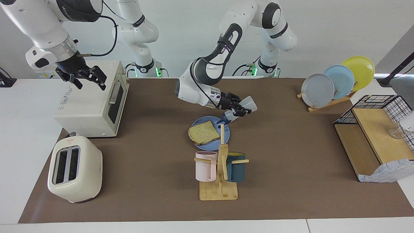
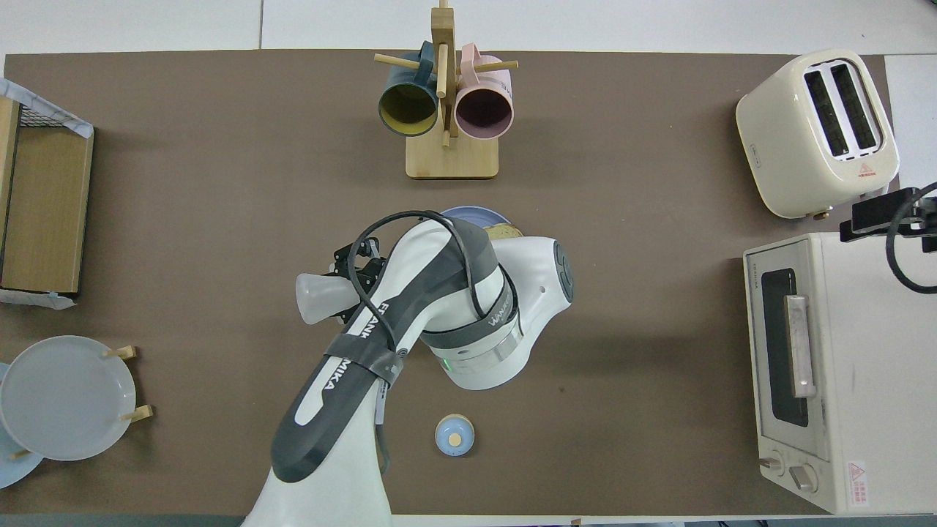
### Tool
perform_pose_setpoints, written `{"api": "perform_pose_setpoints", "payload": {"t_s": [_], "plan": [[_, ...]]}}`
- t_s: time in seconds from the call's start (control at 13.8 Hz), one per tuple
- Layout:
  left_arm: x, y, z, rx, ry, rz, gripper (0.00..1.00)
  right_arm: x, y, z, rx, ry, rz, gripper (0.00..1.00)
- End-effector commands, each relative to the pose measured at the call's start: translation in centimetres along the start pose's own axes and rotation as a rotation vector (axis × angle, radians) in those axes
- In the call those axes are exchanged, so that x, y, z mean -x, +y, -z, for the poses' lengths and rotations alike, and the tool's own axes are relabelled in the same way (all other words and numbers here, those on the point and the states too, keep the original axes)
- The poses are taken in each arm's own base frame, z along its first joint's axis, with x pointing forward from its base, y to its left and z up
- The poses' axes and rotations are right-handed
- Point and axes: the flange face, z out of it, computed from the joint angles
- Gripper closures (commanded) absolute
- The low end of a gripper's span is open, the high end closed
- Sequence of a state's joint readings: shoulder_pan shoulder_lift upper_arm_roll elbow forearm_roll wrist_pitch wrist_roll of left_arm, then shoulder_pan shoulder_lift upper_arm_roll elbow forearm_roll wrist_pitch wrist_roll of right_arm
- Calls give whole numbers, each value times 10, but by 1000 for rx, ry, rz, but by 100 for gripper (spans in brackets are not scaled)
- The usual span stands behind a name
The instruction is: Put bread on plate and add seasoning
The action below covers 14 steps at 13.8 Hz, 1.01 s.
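Note:
The bread (image 1: 203,132) lies flat on the periwinkle-blue plate (image 1: 202,122) in the middle of the table. My left gripper (image 1: 237,109) is shut on the seasoning (image 1: 246,104). It holds the bottle tilted, with the dark cap (image 1: 223,121) pointing down over the plate's edge beside the bread. In the overhead view the left arm covers most of the plate (image 2: 476,214) and the bread (image 2: 505,232), and the bottle's base (image 2: 322,296) sticks out by the gripper (image 2: 353,269). My right gripper (image 1: 90,84) is open and empty, and it waits above the toaster oven (image 1: 90,103).
A mug tree (image 1: 220,168) with a pink and a dark blue mug stands just farther from the robots than the plate. A cream toaster (image 1: 74,168) sits at the right arm's end. A plate rack (image 1: 336,81) and a wire shelf (image 1: 375,136) sit at the left arm's end. A small blue-topped dome (image 2: 454,435) stands nearer the robots.

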<state>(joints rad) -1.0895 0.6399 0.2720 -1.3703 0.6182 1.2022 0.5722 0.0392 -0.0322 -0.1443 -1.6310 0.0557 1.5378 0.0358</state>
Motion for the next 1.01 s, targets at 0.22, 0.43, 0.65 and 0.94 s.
{"api": "perform_pose_setpoints", "payload": {"t_s": [0.22, 0.43, 0.65, 0.94], "plan": [[-16, 16, 14, -153, -83, -1, 100, 6, 4, 2, 6, 6, 17, 0], [-19, -10, -20, -160, -125, 9, 100, 6, 4, 2, 6, 6, 17, 0], [-31, -11, -41, -187, -167, -12, 100, 6, 4, 2, 6, 6, 17, 0], [-41, 6, -27, -217, -161, -31, 100, 7, 4, 3, 6, 7, 17, 0]]}}
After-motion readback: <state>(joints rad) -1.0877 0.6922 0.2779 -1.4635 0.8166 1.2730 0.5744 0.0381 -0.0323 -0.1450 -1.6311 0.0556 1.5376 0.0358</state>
